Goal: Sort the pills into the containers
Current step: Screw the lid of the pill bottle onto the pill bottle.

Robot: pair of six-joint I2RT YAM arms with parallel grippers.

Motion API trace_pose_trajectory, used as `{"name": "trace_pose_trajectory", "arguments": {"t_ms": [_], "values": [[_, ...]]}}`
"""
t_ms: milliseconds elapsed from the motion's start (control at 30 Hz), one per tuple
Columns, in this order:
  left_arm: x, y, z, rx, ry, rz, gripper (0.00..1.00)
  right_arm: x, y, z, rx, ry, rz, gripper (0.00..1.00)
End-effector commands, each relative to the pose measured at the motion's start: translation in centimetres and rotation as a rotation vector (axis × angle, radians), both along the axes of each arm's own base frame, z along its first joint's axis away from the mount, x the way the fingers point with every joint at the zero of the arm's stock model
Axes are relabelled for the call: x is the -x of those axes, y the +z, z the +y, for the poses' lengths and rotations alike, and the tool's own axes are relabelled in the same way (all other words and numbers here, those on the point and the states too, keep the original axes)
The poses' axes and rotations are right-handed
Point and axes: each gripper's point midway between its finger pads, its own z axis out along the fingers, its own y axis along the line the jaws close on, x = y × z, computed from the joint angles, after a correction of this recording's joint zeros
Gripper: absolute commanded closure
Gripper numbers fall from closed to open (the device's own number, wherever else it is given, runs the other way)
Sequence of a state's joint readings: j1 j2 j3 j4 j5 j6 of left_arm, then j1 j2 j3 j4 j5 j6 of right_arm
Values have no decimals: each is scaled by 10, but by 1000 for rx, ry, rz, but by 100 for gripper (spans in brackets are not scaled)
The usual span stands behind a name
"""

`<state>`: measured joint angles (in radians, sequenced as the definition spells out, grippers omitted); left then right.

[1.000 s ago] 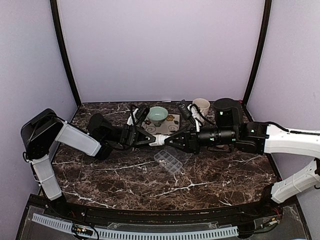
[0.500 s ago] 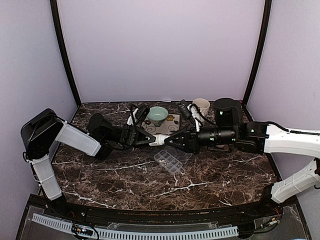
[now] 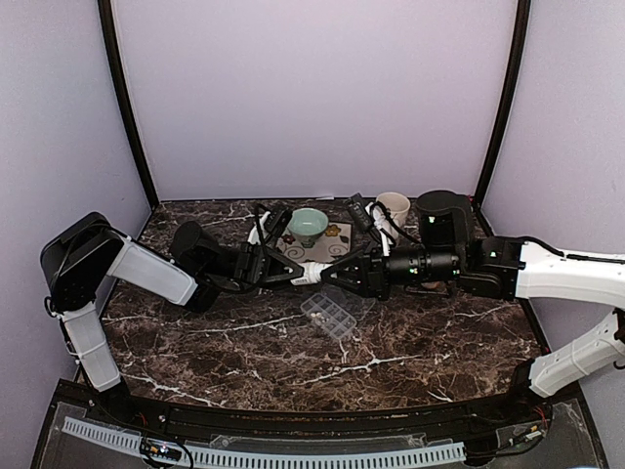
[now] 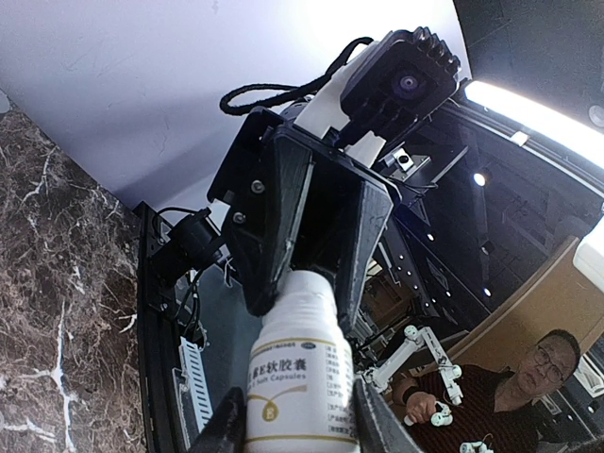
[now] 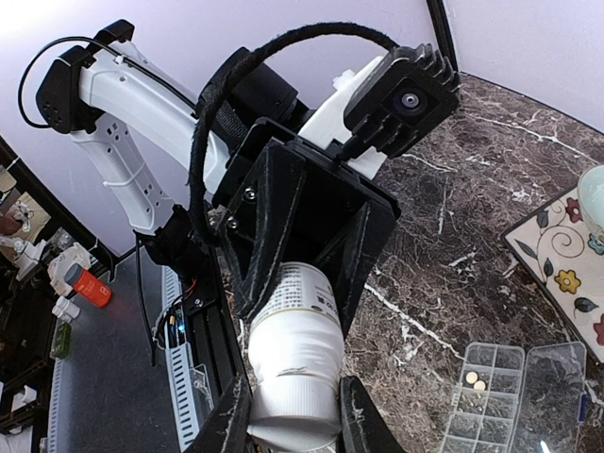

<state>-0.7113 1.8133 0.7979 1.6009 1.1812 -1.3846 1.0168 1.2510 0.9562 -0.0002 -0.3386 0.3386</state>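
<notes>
- Pills point(image 5: 470, 377), two, are lying in one compartment of the open pill box point(image 3: 332, 316).
- Just beyond it, left gripper point(image 3: 291, 273) is clamping the white bottle point(image 3: 310, 274) by its labelled body; right gripper point(image 3: 330, 276) is squeezing the other end.
- Green bowl point(image 3: 308, 225) and white cup point(image 3: 394, 207) are standing farther back.

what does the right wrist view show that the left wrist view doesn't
Only the right wrist view: the open pill box on the table, two pills in one of its compartments, and a flowered mat. Only the left wrist view: a person in glasses off to the side. Both: the white bottle held in the air between the left claw and the right claw, each shut on one end, plus marble table.
</notes>
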Motion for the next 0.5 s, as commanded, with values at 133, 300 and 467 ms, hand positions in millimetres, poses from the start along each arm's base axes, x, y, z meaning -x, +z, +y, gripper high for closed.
{"name": "trace_pose_trajectory", "arguments": {"t_ms": [133, 300, 467], "values": [[24, 41, 5, 143, -26, -153, 100, 0, 28, 9, -78, 2, -57, 100], [25, 41, 5, 143, -27, -153, 100, -1, 30, 8, -84, -3, -62, 100], [26, 43, 5, 146, -31, -157, 100, -2, 29, 9, -83, -7, -64, 100]]}}
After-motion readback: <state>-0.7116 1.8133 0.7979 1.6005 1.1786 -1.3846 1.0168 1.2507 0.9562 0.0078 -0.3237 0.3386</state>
